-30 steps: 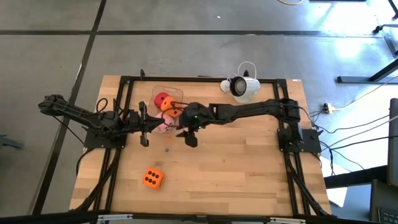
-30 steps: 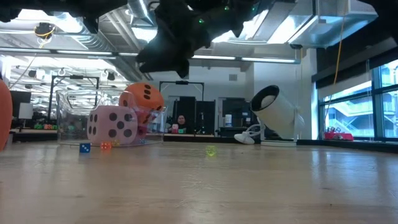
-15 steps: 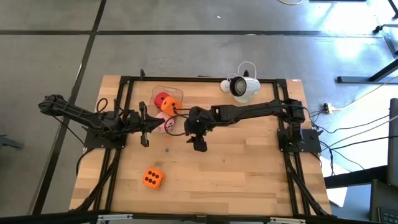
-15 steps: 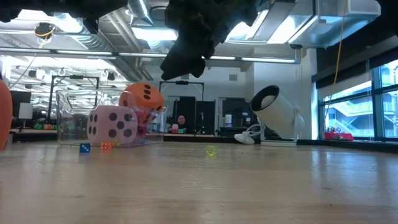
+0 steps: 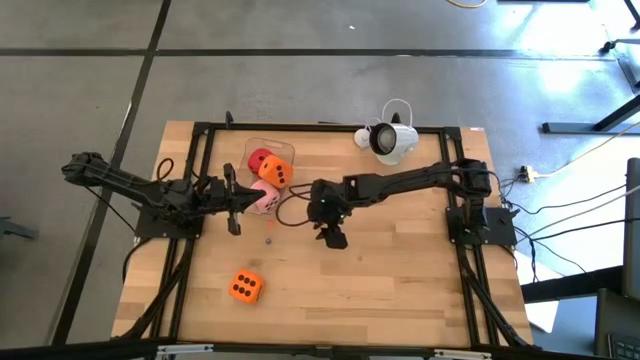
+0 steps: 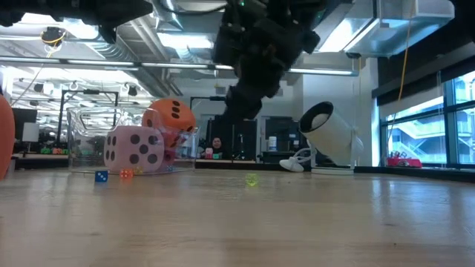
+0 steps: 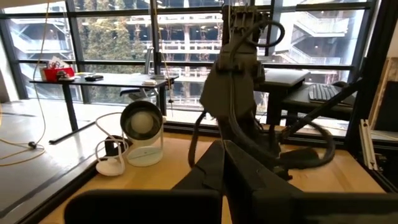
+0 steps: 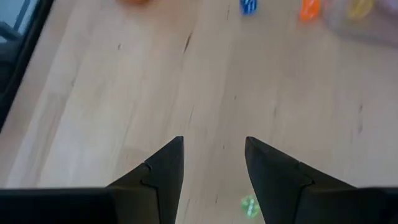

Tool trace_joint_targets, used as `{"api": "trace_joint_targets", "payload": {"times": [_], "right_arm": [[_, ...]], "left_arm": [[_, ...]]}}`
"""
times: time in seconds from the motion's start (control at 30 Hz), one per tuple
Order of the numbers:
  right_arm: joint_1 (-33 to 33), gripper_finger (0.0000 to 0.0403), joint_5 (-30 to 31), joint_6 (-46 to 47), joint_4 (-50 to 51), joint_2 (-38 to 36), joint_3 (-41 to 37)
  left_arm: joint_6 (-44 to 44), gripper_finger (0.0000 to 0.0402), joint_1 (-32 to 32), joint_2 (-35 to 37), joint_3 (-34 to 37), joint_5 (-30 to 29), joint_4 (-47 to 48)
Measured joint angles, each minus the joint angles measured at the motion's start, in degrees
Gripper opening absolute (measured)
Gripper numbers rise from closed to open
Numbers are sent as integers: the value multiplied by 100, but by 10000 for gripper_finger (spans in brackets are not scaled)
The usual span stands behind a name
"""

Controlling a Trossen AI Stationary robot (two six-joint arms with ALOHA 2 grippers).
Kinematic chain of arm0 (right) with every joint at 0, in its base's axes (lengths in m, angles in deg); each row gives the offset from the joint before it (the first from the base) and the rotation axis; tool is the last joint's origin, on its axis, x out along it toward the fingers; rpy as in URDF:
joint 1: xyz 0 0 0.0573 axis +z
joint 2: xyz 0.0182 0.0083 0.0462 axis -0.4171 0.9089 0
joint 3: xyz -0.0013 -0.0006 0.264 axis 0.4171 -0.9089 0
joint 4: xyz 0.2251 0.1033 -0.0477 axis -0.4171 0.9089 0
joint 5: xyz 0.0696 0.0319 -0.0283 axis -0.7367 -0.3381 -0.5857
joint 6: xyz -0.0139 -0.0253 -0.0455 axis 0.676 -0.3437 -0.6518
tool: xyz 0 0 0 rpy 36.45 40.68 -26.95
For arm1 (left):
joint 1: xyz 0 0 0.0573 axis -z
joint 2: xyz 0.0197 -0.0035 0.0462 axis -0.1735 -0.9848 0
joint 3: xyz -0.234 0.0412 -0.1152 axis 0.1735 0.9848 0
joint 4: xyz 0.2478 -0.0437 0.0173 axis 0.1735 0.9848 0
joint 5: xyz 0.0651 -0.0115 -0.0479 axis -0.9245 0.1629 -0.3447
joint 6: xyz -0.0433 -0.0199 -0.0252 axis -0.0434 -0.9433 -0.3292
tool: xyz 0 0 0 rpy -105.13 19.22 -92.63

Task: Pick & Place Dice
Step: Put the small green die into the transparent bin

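From above, the wooden worktop (image 5: 400,280) carries a clear container (image 5: 262,163) near its far edge, with a red die (image 5: 259,160) and an orange die (image 5: 276,172) in it and a pink die (image 5: 264,197) at its near side; whether the pink one lies inside or just outside the wall cannot be told from this view. A second orange die (image 5: 244,287) sits well apart, alone toward the near edge. The right gripper (image 5: 335,238) hangs over bare wood near the middle of the worktop, and its own wrist view shows what the overhead cannot: the two dark fingers (image 8: 163,171) stand apart with nothing between them, above a tiny green die (image 8: 249,205) on the wood, with a tiny blue die (image 8: 249,5) and a tiny orange one (image 8: 309,9) farther off. The low view shows the pink die (image 6: 134,150) against the container's wall with the orange die (image 6: 170,116) stacked above it, and the small blue (image 6: 101,176), orange (image 6: 126,173) and green (image 6: 251,179) dice on the wood in front. The left gripper (image 5: 236,198) waits high above the worktop, its fingers pressed together on nothing, as its wrist view confirms. A white desk lamp (image 5: 387,139) lies at the far edge.
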Motion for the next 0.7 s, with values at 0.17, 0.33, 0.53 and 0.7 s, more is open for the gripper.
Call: {"api": "trace_joint_targets", "payload": {"times": [0.17, 0.33, 0.53, 0.7], "right_arm": [[-58, 171, -43, -48, -26, 0, -258], [-134, 171, -113, -127, -300, 1, -599], [-170, 172, -118, -129, -646, 9, -994], [-167, 172, 18, -129, -808, 11, -1165]], "left_arm": [[-2, 4, 0, 0, 0, 0, 0], [-4, 4, 2, 0, 0, -3, -2], [-4, 4, 0, 0, -2, -6, 0], [-3, 4, 1, 0, -1, -11, -1]]}}
